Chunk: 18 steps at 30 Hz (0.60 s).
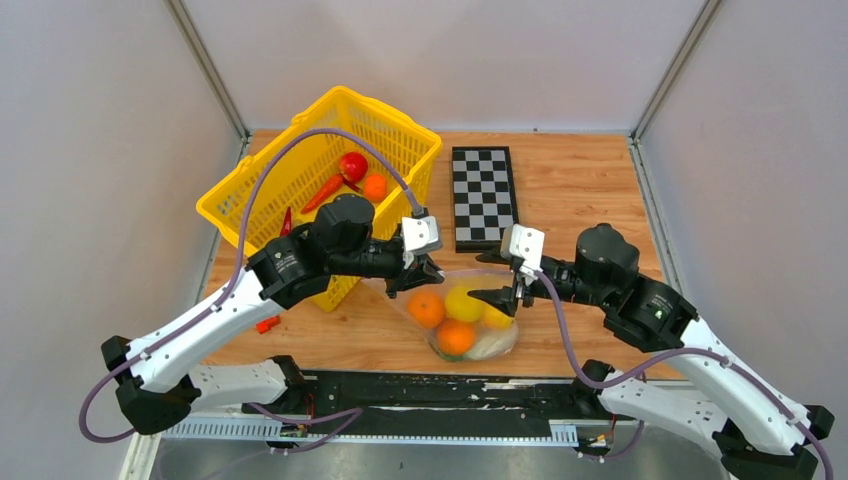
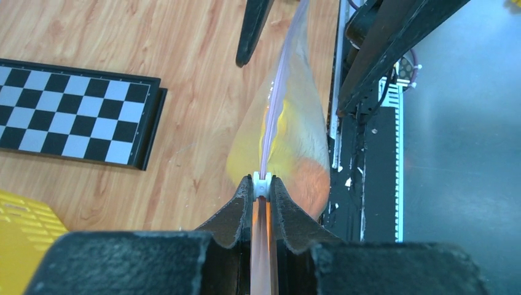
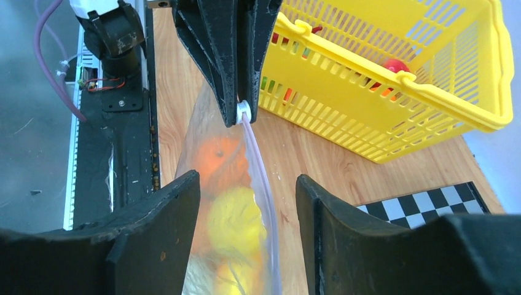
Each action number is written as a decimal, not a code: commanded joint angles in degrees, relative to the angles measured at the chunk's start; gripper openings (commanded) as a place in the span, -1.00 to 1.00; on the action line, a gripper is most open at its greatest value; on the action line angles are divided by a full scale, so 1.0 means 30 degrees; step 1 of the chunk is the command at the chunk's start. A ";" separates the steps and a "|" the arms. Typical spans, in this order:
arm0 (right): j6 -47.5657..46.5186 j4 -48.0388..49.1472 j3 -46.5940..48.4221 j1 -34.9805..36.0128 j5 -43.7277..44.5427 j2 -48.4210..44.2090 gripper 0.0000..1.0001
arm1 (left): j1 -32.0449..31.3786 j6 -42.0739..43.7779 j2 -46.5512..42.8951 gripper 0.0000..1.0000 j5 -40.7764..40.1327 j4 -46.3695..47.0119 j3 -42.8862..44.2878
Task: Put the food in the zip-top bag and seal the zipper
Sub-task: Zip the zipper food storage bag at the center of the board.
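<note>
We see the L gripper [image 2: 262, 184] clenched on the zipper's slider partway along the mouth. The zip-top bag [image 1: 500, 345] sits by the table's [image 1: 580, 180] near edge between both arms, w/ the food [image 1: 455, 318] inside. R gripper [image 3: 247, 184] is released: jaws apart, strip running between them untouched. Tight on the left, where the yellow basket [image 1: 300, 180] sits beside the L arm; checkerboard [image 1: 483, 195] lies behind the bag, apart. Wood top, grey walls [image 1: 450, 50] around.

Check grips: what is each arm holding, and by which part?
Left gripper: jaws shut on the zip-top bag, pinching the zipper's slider partway along the mouth. Right gripper: jaws open astride the zipper, holding nothing.
</note>
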 commanded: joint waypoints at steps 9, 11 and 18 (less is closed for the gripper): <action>-0.1653 -0.1704 0.2721 -0.0011 -0.1054 0.2455 0.13 | 0.0032 -0.0509 0.0324 -1.00 0.1331 0.0782 0.1353; -0.1757 -0.1990 0.3036 -0.0007 -0.1020 0.2865 0.05 | 0.0032 -0.0513 0.0322 -1.00 0.1309 0.0801 0.1339; -0.1857 -0.2263 0.3401 -0.0012 -0.1374 0.3357 -0.48 | 0.0032 -0.0600 0.0436 -1.00 0.1200 0.0748 0.1357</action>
